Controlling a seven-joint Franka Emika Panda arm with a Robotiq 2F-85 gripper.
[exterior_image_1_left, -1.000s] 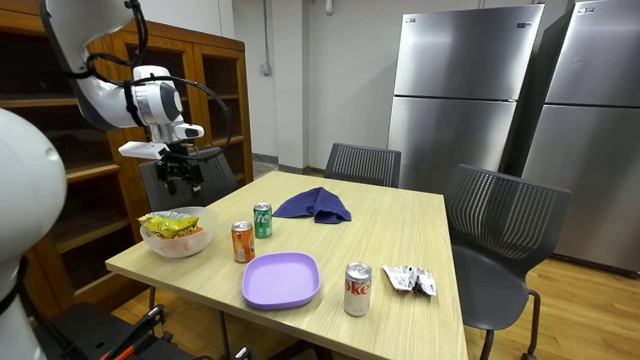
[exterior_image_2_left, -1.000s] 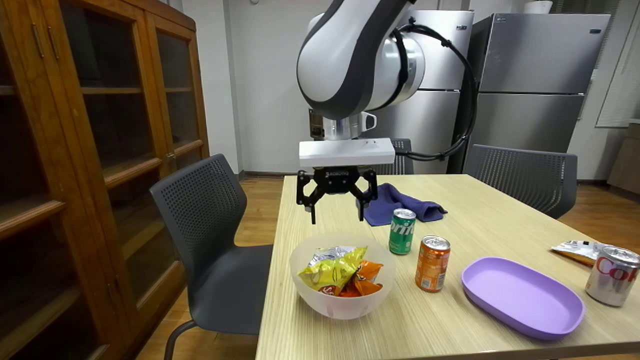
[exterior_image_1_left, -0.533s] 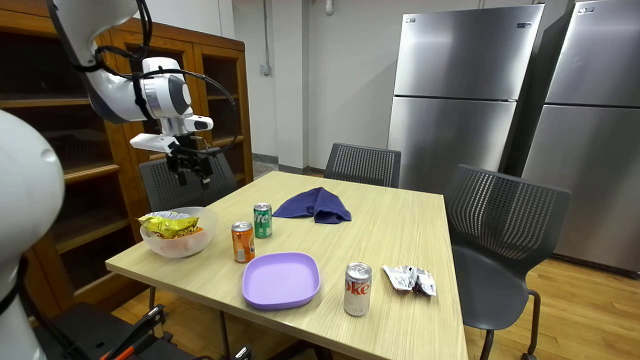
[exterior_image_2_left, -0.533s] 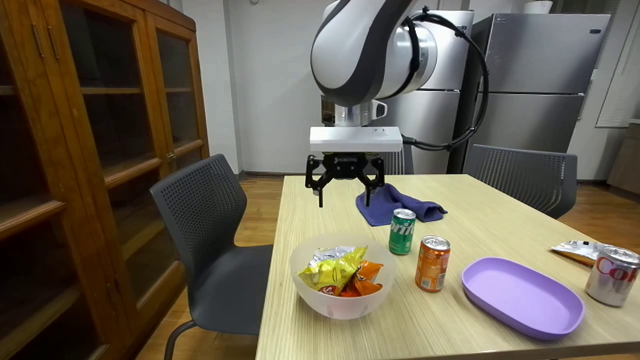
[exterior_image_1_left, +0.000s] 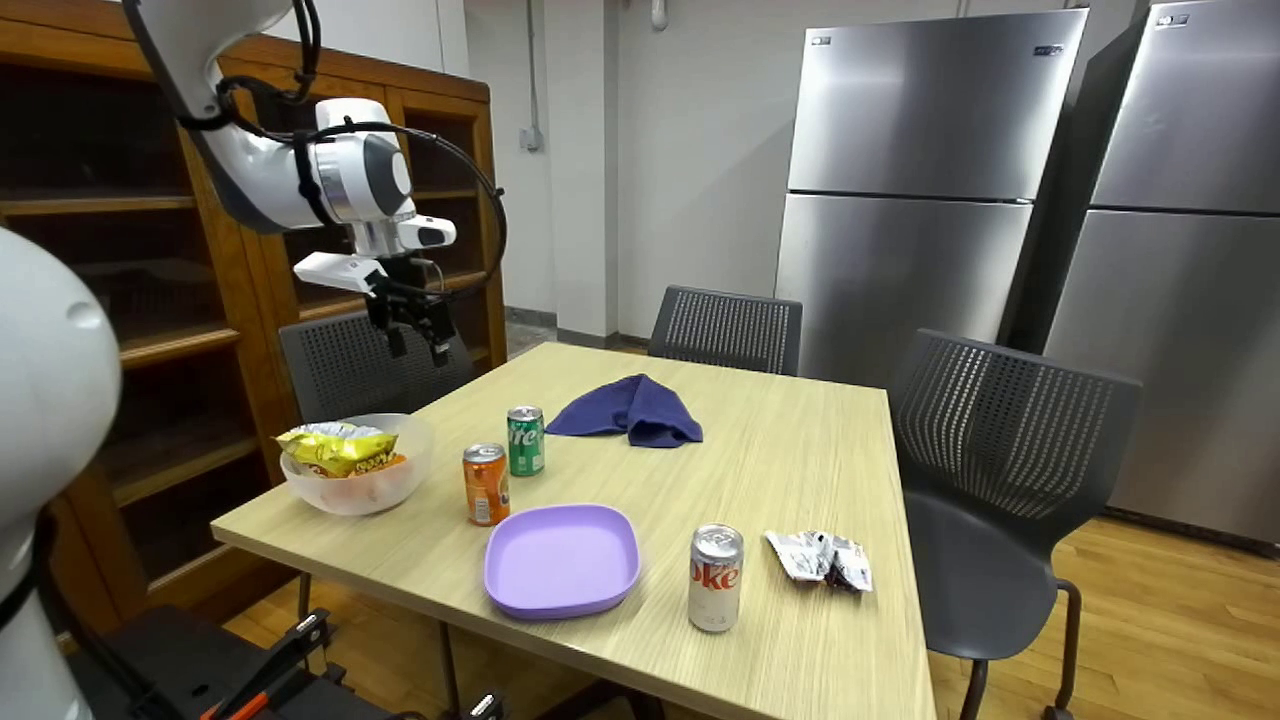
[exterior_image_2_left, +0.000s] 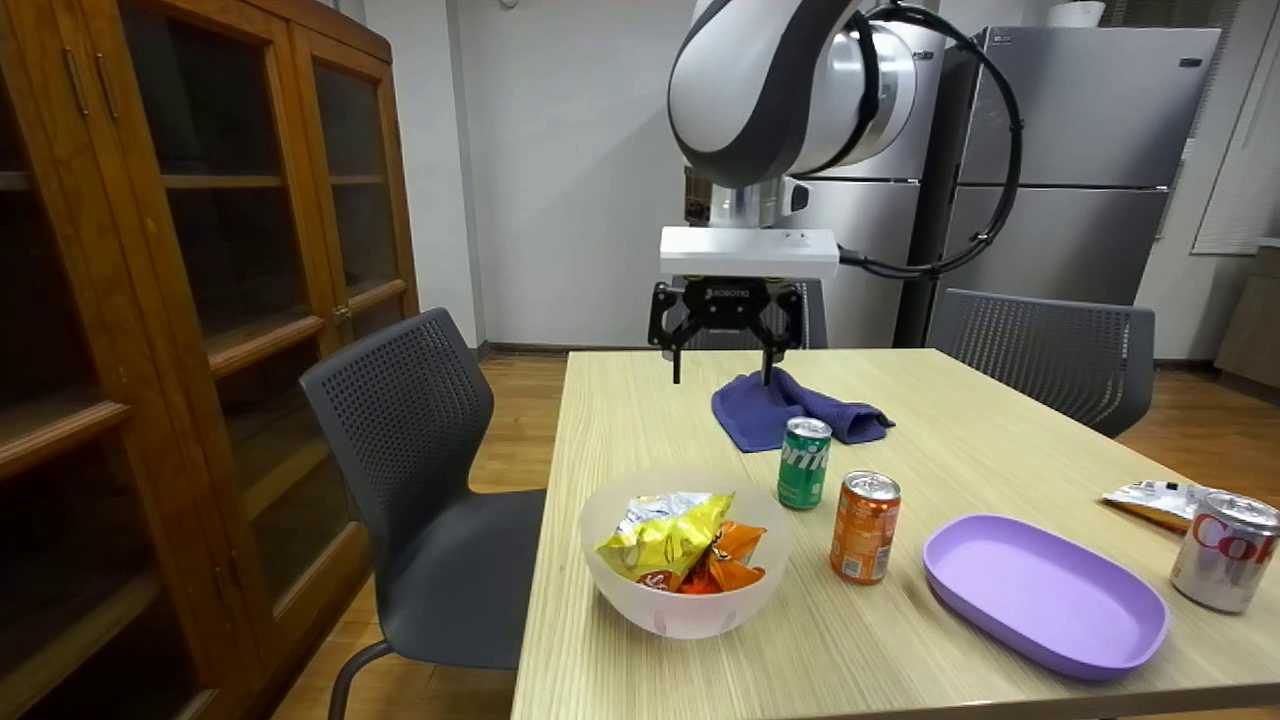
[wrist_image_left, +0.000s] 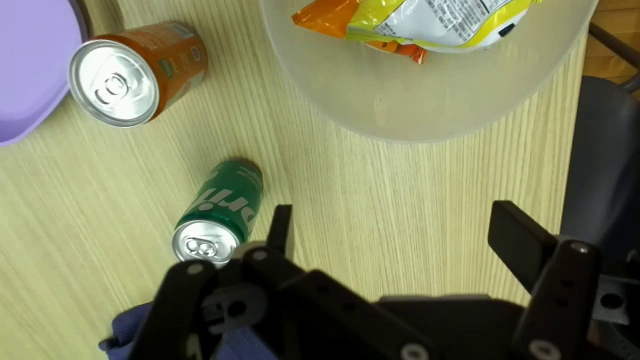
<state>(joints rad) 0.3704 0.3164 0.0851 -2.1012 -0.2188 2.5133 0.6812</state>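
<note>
My gripper (exterior_image_2_left: 722, 377) is open and empty, held above the table (exterior_image_2_left: 640, 410). It also shows in the wrist view (wrist_image_left: 392, 215), with only bare wood between its fingers. A green Sprite can (wrist_image_left: 220, 205) stands upright beside one finger in that view, below the gripper. A dark blue cloth (exterior_image_2_left: 800, 412) lies crumpled on the table, partly hidden by the gripper in the wrist view. A frosted bowl (exterior_image_2_left: 690, 620) holds a yellow chip bag (exterior_image_2_left: 665, 545) and an orange bag (exterior_image_2_left: 735, 555). An orange can (exterior_image_2_left: 866, 527) stands upright near the bowl and the green can.
A purple plate (exterior_image_1_left: 562, 560) lies near the table's front edge. A silver Coke can (exterior_image_1_left: 716, 578) and a crumpled silver packet (exterior_image_1_left: 820, 560) are to the right of the plate. Dark chairs (exterior_image_2_left: 420, 480) surround the table. A wooden cabinet (exterior_image_2_left: 220, 300) and steel refrigerators (exterior_image_1_left: 920, 200) stand behind.
The arm and open gripper have moved right and up in both exterior views, away from above the bowl and toward the cloth's side. The objects on the table have not moved.
</note>
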